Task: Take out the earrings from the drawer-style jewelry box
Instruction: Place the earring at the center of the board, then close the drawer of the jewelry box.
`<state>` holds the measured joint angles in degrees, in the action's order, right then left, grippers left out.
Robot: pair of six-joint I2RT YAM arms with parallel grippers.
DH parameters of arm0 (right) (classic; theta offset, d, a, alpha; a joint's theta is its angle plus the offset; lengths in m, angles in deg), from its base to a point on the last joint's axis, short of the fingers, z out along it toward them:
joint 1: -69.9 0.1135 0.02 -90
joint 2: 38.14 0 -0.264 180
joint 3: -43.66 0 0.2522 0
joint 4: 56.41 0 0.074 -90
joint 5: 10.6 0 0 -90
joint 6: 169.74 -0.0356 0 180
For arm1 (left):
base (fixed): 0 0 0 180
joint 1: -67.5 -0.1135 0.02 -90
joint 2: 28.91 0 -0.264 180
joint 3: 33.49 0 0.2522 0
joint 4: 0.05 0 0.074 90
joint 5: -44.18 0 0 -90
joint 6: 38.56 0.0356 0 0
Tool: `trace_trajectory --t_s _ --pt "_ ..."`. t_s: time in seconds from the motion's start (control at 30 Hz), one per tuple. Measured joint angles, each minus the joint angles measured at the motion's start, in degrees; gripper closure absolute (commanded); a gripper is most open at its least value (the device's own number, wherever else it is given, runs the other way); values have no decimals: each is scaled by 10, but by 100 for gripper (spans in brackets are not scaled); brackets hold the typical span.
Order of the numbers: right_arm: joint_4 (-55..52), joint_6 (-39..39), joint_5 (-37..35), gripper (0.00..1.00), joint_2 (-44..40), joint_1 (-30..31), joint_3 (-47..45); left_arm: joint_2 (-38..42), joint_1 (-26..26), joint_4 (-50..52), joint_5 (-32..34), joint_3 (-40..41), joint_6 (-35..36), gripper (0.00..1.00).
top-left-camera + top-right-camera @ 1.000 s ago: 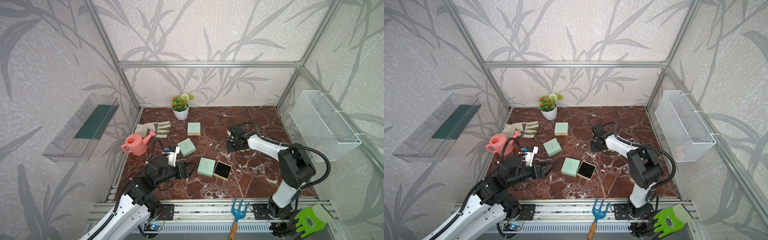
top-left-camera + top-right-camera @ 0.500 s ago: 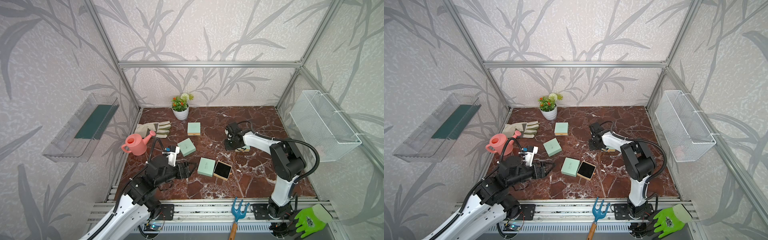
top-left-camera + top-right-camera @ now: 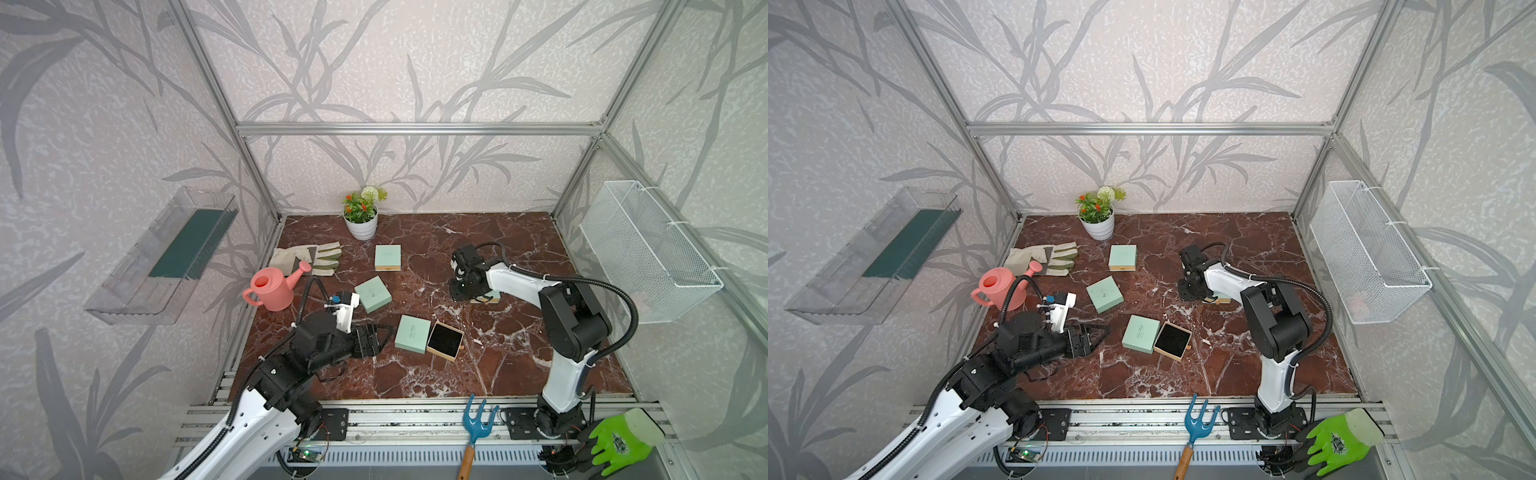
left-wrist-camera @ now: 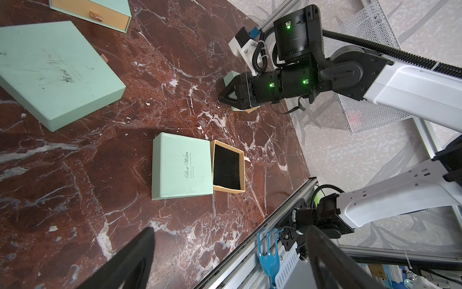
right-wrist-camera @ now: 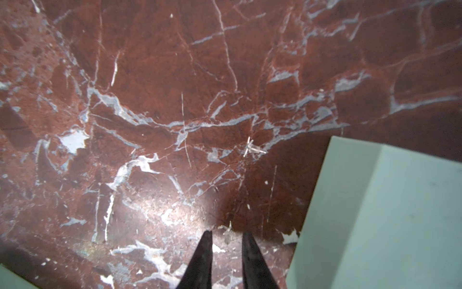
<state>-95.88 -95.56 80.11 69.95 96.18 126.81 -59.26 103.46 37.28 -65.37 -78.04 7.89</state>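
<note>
The earrings (image 5: 252, 148) lie loose on the red marble tabletop (image 5: 150, 75), seen only in the right wrist view. One is a small tangle of silvery wire out ahead of the right gripper (image 5: 227, 237); the other is a pale speck just off its fingertips (image 5: 207, 240). Those fingers stand a narrow gap apart and have hold of nothing — the near speck lies on the marble beyond the tips, not between them. A small mint-green box (image 5: 400, 212) sits just beside the gripper.

In both top views this spot is right of centre of the frame, where the right arm (image 3: 519, 282) reaches down to the table; the earrings are too small to make out there. Toward lower centre sits the drawer-style jewelry box (image 3: 412, 333), its black-lined drawer (image 3: 445, 340) pulled out to the right. Left of it the left gripper (image 3: 374, 338) hovers with fingers spread wide, nothing between them.
</note>
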Motion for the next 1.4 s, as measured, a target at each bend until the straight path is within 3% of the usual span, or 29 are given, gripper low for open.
trace_trajectory --t_s 0.27,0.43,0.63,0.9,1.1,1.4 --pt "-1 0 18 66 -12 0 0 0 0 0 0 0 0 7" --pt "-7 0 41 65 -76 0 -1 -17 0 -10 0 4 -5 7" --pt "-6 -11 70 98 -250 0 -61 -106 0 -65 14 21 -26 8" --pt "-60 -59 89 100 -446 9 -255 -279 -10 -162 17 20 -41 8" --pt "-61 -107 104 100 -459 38 -337 -399 -19 -194 -20 -24 -40 8" --pt "9 -142 104 100 -387 66 -351 -517 -20 -252 -77 -58 -50 10"
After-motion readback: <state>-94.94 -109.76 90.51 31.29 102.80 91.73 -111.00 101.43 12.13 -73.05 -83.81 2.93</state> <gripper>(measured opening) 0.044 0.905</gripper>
